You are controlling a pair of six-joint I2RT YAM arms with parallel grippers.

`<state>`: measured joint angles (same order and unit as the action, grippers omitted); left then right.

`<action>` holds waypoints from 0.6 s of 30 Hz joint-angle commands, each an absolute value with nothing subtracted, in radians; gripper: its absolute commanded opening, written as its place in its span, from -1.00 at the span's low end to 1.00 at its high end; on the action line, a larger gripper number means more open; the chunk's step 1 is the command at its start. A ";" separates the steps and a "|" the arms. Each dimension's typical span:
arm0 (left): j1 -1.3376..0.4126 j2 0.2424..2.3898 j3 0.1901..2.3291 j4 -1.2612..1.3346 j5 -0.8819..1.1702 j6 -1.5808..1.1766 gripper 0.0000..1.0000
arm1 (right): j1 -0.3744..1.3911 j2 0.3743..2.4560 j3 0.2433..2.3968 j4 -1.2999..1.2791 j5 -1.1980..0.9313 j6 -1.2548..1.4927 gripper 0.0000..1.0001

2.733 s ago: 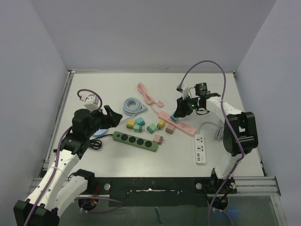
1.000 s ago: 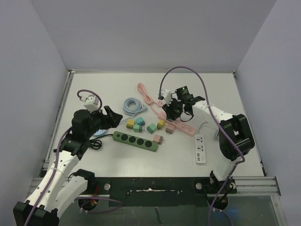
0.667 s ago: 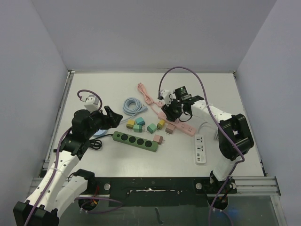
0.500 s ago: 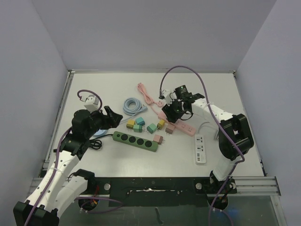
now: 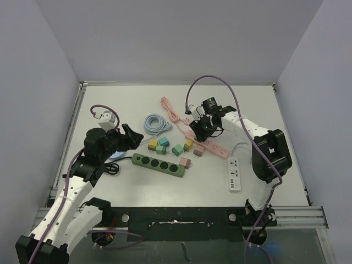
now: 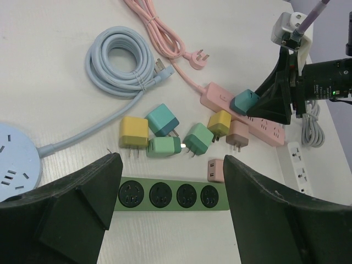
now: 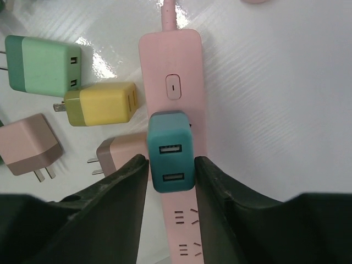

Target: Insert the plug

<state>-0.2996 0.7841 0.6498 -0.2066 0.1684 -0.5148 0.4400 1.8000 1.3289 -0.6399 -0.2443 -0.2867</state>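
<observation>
The right end effector (image 7: pixel 170 165) is flanking the teal plug (image 7: pixel 170 148) on the pink power strip (image 7: pixel 170 49), right of the surface's centre; whether it is squeezing, I cannot tell. If the plug is sitting only half-seated, fingers dragging on retreat risk pulling it out. The left end effector (image 6: pixel 170 170) is hanging wide open, empty.

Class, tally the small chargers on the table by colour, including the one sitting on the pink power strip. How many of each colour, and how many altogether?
Teal chargers: 2
Green chargers: 2
Yellow chargers: 2
Pink chargers: 2
Total: 8
</observation>
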 commanded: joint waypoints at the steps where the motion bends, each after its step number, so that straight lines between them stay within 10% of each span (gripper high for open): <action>1: -0.296 0.771 0.663 -0.154 0.182 -0.509 0.46 | 0.441 1.819 1.379 -0.655 -0.200 -0.296 -0.30; 8: -0.296 0.771 0.664 -0.153 0.183 -0.508 0.46 | 0.477 1.862 1.341 -0.670 -0.070 -0.324 -0.99; 18: -0.300 0.776 0.668 -0.165 0.163 -0.500 0.46 | 0.490 1.983 1.278 -0.645 0.040 -0.339 -1.00</action>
<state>-0.2996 0.7845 0.6498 -0.2066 0.1677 -0.5144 0.5003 1.8465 1.3495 -0.6624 -0.0917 -0.3115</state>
